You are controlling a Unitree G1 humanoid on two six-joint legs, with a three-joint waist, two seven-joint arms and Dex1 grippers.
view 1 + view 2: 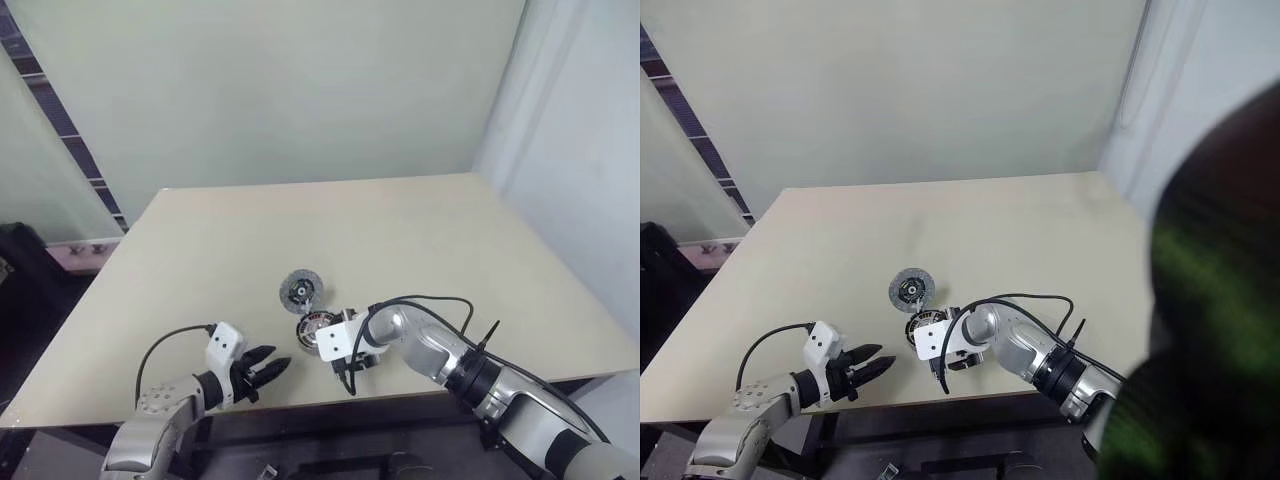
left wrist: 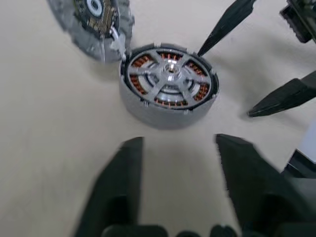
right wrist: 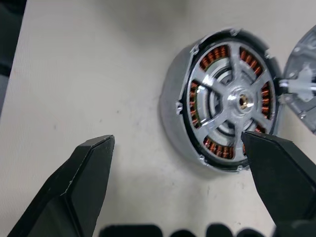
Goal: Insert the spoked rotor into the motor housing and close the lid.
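Observation:
The motor housing stands on the table near its front edge, copper windings showing around its inside. The shiny spoked rotor lies inside it, spokes over the windings. The dark grey lid sits tilted on the table just behind the housing, its rim right beside it. My right gripper hangs open over the housing's near side, one finger above the rim and the other out over bare table. Left of the housing, my left gripper points at it, its fingers apart with nothing between them.
The beige table stretches wide behind and to both sides of the parts. Its front edge runs close under both grippers. A black cable loops off the right wrist. A dark blurred shape covers the right eye view's right side.

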